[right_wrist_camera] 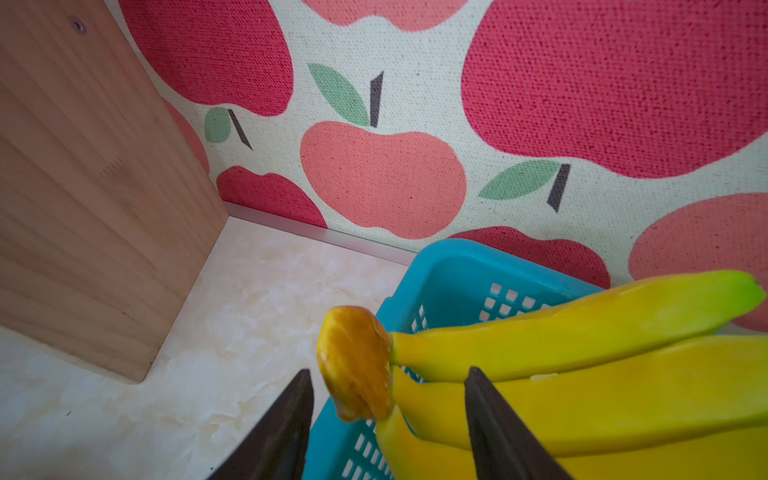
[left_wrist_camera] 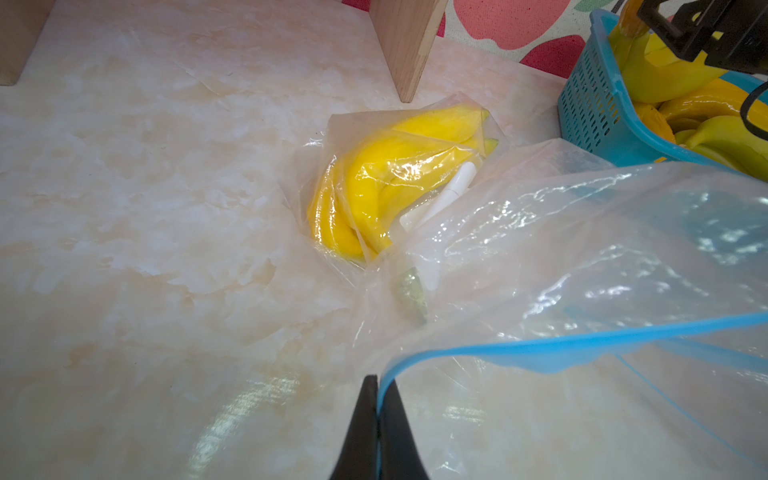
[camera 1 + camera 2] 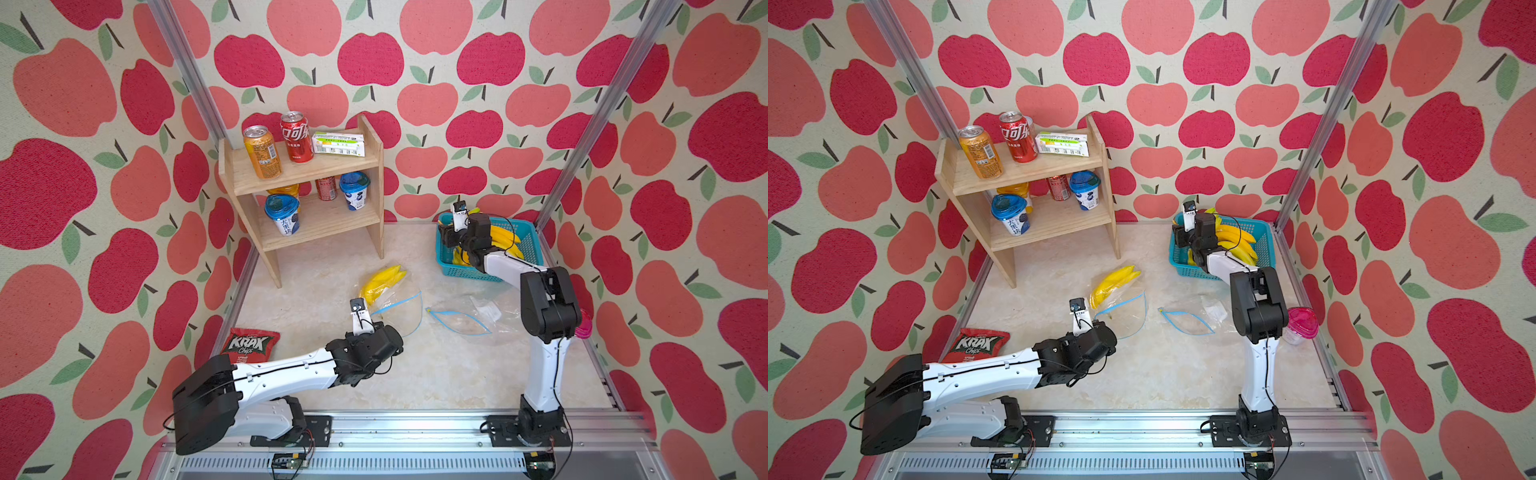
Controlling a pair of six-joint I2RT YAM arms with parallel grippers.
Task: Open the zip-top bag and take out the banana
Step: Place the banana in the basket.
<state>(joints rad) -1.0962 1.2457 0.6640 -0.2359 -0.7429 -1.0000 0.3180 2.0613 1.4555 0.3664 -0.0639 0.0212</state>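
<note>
A clear zip-top bag (image 3: 401, 309) (image 3: 1127, 311) with a blue zip lies mid-table. Yellow bananas (image 3: 382, 280) (image 2: 386, 187) sit in its far end. In the left wrist view my left gripper (image 2: 378, 384) is shut on the bag's (image 2: 561, 257) blue zip edge, and the bag's mouth gapes. My right gripper (image 1: 388, 372) (image 3: 451, 237) is open over the blue basket (image 3: 530, 243) at the back right. The brown stem of a banana bunch (image 1: 582, 332) in the basket hangs between its fingers, which stand apart from it.
A second clear bag (image 3: 461, 322) with a blue zip lies flat to the right. A wooden shelf (image 3: 307, 166) with cans and cups stands at the back left. A Krax chips bag (image 3: 249, 345) lies at the front left, and a pink-lidded cup (image 3: 1302, 324) stands by the right arm.
</note>
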